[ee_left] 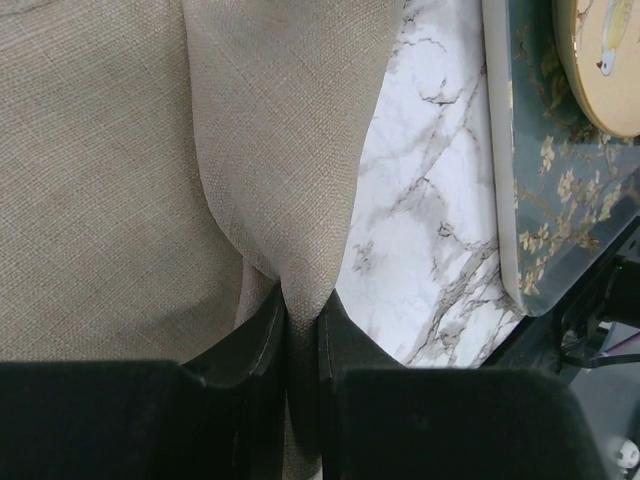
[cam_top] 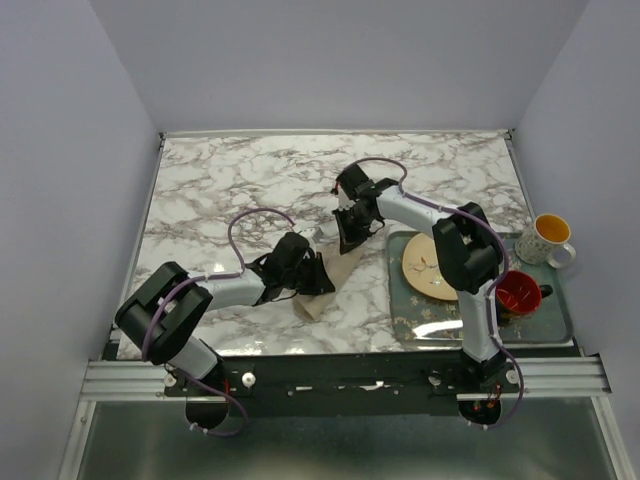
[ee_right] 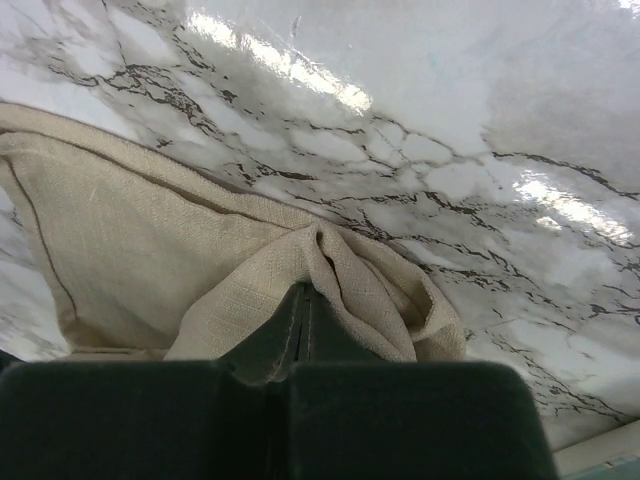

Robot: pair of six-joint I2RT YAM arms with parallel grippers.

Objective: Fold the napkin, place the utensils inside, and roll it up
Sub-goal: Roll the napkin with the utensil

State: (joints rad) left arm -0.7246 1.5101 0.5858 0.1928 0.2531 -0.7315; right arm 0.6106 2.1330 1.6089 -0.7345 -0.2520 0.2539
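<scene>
We see the left pincer and right pincer each clamped on folds of the coarse-woven beige cloth napkin, mostly hidden by the arms from above.

napkin mid table; tray just R holds plate, w/ far mug & near mug further R

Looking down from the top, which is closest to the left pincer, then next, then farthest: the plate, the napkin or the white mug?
1. The napkin, pinched in the left pincer.
2. The plate, off to the right.
3. The white mug, far right edge.
</scene>
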